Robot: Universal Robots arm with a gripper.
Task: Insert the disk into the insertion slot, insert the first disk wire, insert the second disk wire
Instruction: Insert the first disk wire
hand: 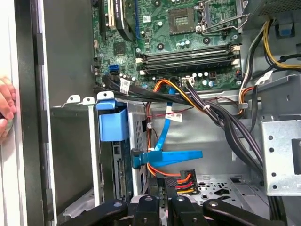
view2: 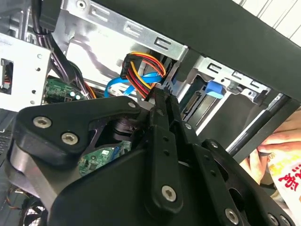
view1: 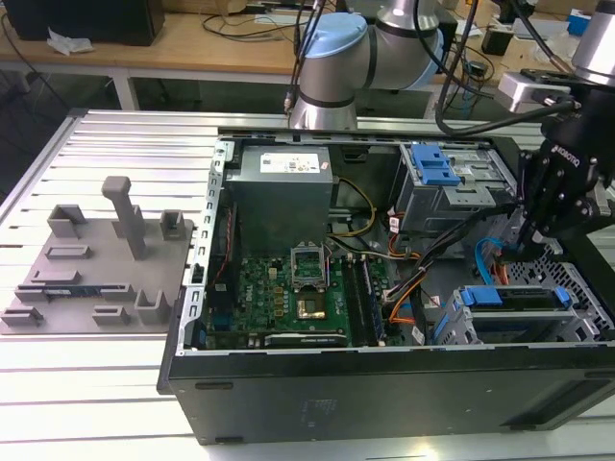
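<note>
The end effector [hand: 170, 195] is closed on the black plug of the red-and-yellow power wire [hand: 184, 179]. The wire is probably light and limp, so only the stiff plug suits gripping. Just beyond, the blue wire [hand: 176, 157] meets the disk [hand: 112, 125], which sits seated in its grey perforated slot [view1: 581, 288].

Exterior above case [view1: 384, 394]; wrist views inside

ribbed metal table [view1: 106, 384] | wooden desk [view1: 183, 43] behind | cables [view1: 240, 19] on desk
</note>
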